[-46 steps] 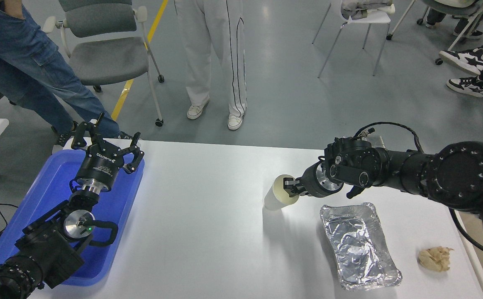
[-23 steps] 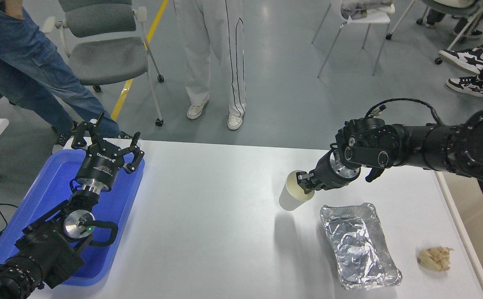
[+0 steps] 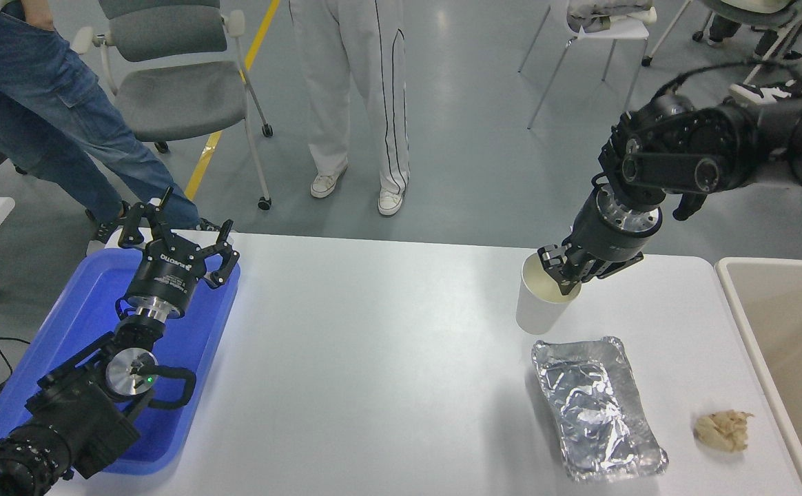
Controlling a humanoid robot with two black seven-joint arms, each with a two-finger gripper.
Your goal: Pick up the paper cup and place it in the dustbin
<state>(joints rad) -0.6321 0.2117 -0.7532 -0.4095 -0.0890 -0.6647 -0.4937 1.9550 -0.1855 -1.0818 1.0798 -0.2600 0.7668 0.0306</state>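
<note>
The white paper cup (image 3: 537,303) hangs upright in the air over the table's right half, just above the foil tray. My right gripper (image 3: 566,272) is shut on the cup's rim on its right side, coming down from the arm at the upper right. The beige dustbin (image 3: 752,344) stands at the table's right edge, its thick cream rim and part of the inside showing; the cup is to its left, apart from it. My left gripper (image 3: 175,238) is parked over the blue tray at the lower left, its fingers spread open and empty.
A crinkled silver foil tray (image 3: 597,406) lies below the cup. A crumpled tan paper wad (image 3: 721,429) rests near the bin. A blue plastic tray (image 3: 84,324) sits at the left. People stand beyond the far edge, with chairs (image 3: 180,89) around.
My right gripper has lifted the cup off the table and carried it up and to the right, toward the dustbin, which has come into view. The left arm has not moved.
</note>
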